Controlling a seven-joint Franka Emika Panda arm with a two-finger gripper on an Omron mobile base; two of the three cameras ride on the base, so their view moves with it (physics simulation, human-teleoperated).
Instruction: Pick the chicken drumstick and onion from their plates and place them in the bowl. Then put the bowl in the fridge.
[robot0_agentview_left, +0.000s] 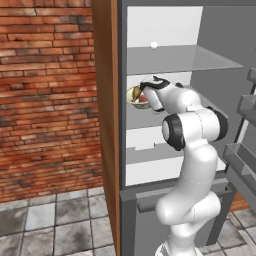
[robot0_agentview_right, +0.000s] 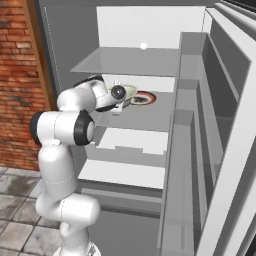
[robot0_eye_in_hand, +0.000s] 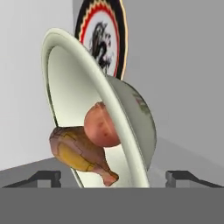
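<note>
I judge this to be the last step: the bowl (robot0_eye_in_hand: 131, 118) is set on a glass shelf (robot0_agentview_left: 150, 120) inside the fridge (robot0_agentview_left: 106, 125), with both foods in it, so what is left is to draw the arm out. From the hand view my claw (robot0_eye_in_hand: 113, 177) stands released, its two dark tips spread wide at the bottom edge, one at about 7 o'clock and one at about 5 o'clock, with the bowl's rim rising between them and neither tip visibly pinching it. The next move, as I see it, calls for a straight pull back along the claw's own line, so that neither tip catches the flaring rim and drags the bowl toward the shelf edge. The bowl is pale greenish-cream, wide at the lip and narrow at the base, seen rolled on its side because the hand is turned. Inside it the chicken drumstick (robot0_eye_in_hand: 81, 153) lies golden-brown and lumpy, its thin end pointing toward 5 o'clock, and the onion (robot0_eye_in_hand: 101, 125) is a smooth reddish ball touching it at about 1 o'clock. Behind the bowl, at 12 o'clock, a round patterned plate (robot0_eye_in_hand: 103, 35) with a red and black border sits on the same shelf
</note>
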